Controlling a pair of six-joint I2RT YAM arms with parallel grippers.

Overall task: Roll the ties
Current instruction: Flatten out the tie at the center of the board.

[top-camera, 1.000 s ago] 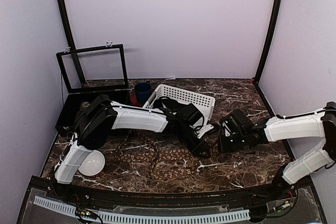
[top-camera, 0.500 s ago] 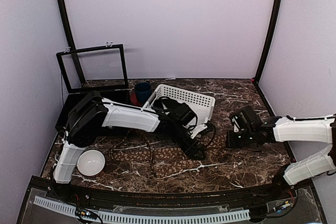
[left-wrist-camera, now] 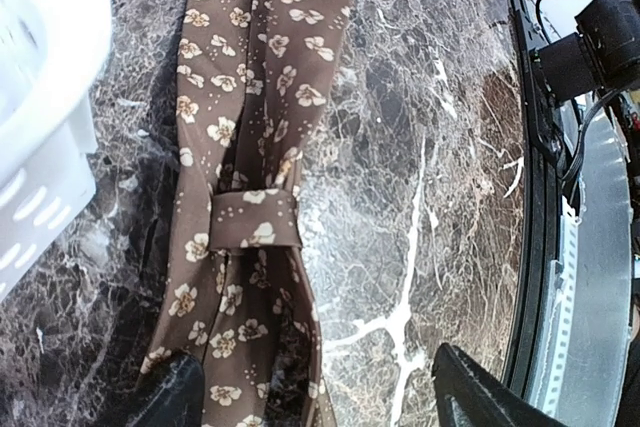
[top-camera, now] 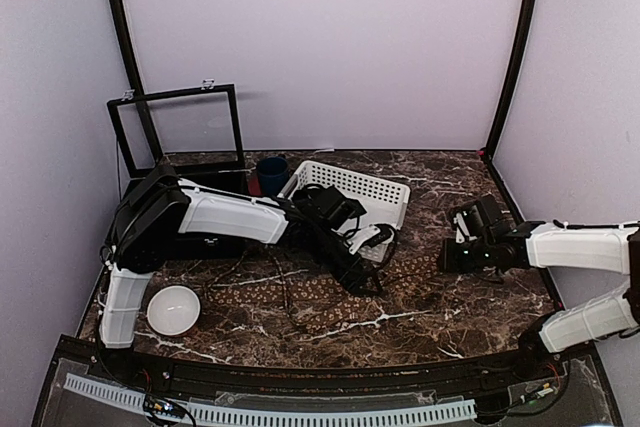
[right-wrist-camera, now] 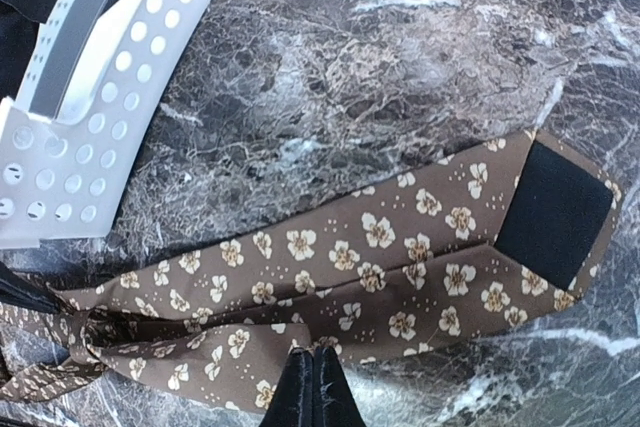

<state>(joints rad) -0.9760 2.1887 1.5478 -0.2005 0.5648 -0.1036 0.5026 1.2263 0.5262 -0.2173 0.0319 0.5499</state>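
Observation:
One brown tie [top-camera: 312, 299] with a tan flower pattern lies unrolled across the middle of the marble table [top-camera: 440, 322]. In the left wrist view the tie [left-wrist-camera: 250, 117] shows its back, with its keeper loop [left-wrist-camera: 255, 222] across it. My left gripper [left-wrist-camera: 320, 402] is open just above it. One finger [left-wrist-camera: 172, 397] is over the tie's edge and the other is over bare marble. The tie's wide end [right-wrist-camera: 420, 247], with its black lining [right-wrist-camera: 555, 212], lies in the right wrist view. My right gripper [right-wrist-camera: 315, 387] is shut and empty at that end's near edge.
A white perforated basket [top-camera: 352, 190] stands behind the tie, close to the left arm. A blue cup [top-camera: 270, 174] and a black case with an open lid [top-camera: 178, 137] stand at the back left. A white bowl [top-camera: 172, 309] sits at the front left.
My left gripper has opened wide and drawn back a little to the left along the tie. My right arm has pulled back to the right with its jaws still shut.

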